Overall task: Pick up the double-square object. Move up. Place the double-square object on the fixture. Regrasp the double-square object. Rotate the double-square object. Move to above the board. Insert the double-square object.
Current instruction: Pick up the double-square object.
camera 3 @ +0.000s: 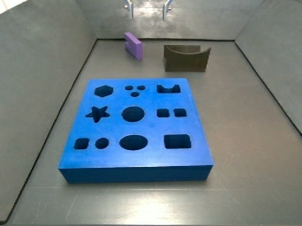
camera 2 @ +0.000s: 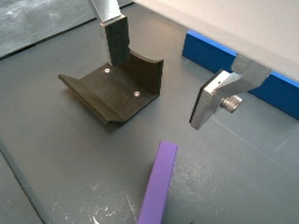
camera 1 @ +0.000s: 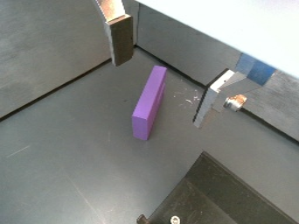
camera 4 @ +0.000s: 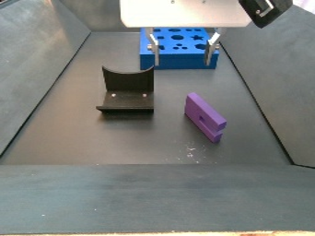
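Nearest the lens in a side view, the double-square object (camera 4: 205, 116) is seen standing on its long edge on the dark floor, ungripped, beside and apart from the fixture (camera 4: 125, 92). It is judged that the piece has been left free there so it can be approached from above for the first pick-up. The fixture is stood upright with its notch facing up, presumably so the piece can later be set into it for regrasping. Above both, the end effector (camera 4: 180, 50) is held high, with its fingers (camera 1: 121, 42) spread and nothing between them; in a wrist view the lavender piece (camera 1: 149, 102) is seen on the floor below the gap. The wrist is pointed straight down. Farthest back, the board (camera 4: 180, 44) is laid flat with its cut-outs facing up, ready for insertion.
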Motion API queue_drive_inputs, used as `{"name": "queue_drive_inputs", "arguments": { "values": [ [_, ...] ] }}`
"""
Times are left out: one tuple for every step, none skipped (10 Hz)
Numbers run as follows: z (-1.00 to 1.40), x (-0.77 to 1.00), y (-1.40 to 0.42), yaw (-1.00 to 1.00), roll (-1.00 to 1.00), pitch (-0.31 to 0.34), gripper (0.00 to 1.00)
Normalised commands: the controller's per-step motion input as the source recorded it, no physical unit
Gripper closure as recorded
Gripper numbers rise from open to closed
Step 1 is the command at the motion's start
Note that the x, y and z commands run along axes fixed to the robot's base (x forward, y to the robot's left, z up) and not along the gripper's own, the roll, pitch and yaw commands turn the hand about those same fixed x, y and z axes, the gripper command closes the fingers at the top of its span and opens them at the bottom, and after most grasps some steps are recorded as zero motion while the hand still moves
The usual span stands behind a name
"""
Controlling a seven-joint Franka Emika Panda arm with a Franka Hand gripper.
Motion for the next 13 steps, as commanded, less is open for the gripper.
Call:
{"name": "queue_drive_inputs", "arguments": {
  "values": [
    [0.00,0.00,0.00,0.00,0.00,0.006,0.00],
    [0.00,0.00,0.00,0.00,0.00,-0.006,0.00],
    [0.00,-0.02,0.00,0.00,0.00,0.000,0.00],
    [-0.05,-0.02,0.00,0.00,0.00,0.000,0.00],
    [-0.15,-0.13,0.08,0.00,0.00,0.000,0.00],
    [-0.22,-0.31,0.15,0.06,0.03,-0.091,0.00],
    [-0.27,-0.47,0.25,0.18,0.10,-0.180,0.00],
    [-0.34,-0.54,0.36,0.37,0.17,-0.211,0.00],
    [-0.38,-0.56,0.38,0.40,0.16,-0.246,0.00],
    [-0.39,-0.41,0.29,0.47,0.06,-0.337,0.00],
    [-0.48,-0.03,0.12,0.55,0.00,-0.289,0.00],
    [-0.63,0.01,0.00,0.24,-0.13,-0.106,0.00],
    [-0.66,0.13,0.00,0.13,-0.17,-0.134,0.00]
  ]
}}
